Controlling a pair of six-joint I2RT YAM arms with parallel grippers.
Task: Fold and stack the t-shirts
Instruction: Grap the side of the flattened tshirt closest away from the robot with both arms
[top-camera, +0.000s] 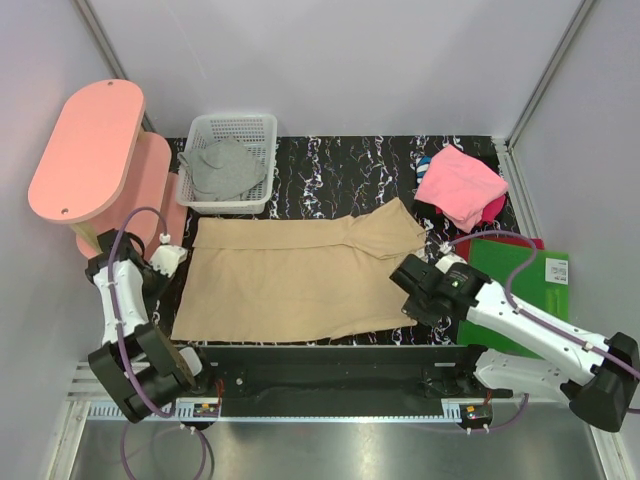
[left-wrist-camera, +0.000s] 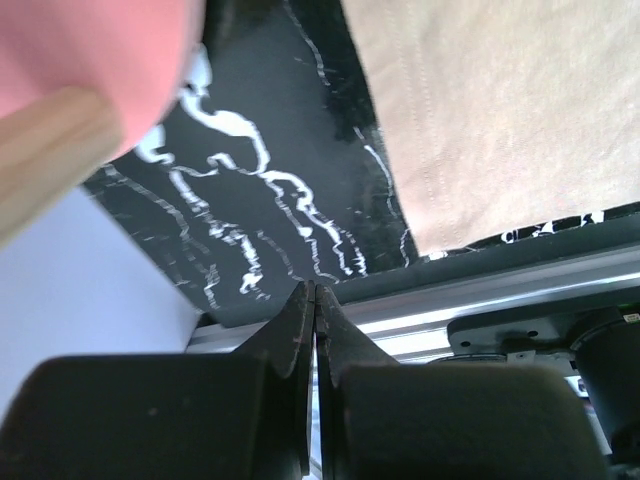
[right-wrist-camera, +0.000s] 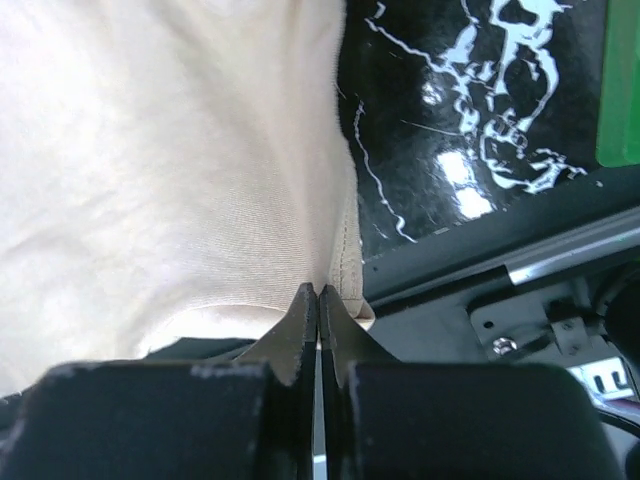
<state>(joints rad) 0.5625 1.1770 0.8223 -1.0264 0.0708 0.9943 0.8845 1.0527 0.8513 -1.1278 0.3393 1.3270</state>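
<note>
Nearest, the right gripper (right-wrist-camera: 318, 290) is shut on a thin pinch of hem at the near right corner of the large tan cloth t-shirt (top-camera: 290, 280), which is spread flat on the black marbled table (top-camera: 340, 170). The left gripper (left-wrist-camera: 315, 288) is closed on nothing, just off the shirt's left edge. So slight a bite could slip when lifted, and a one-sided pull would skew the fold. Beyond, the crumpled grey t-shirt (top-camera: 222, 168) lies in the white mesh basket (top-camera: 230, 122), and the bright pink t-shirt (top-camera: 460, 185) is at far right.

Matt cloth t-shirt (top-camera: 290, 278), glossy marbled table (top-camera: 340, 172)
</note>
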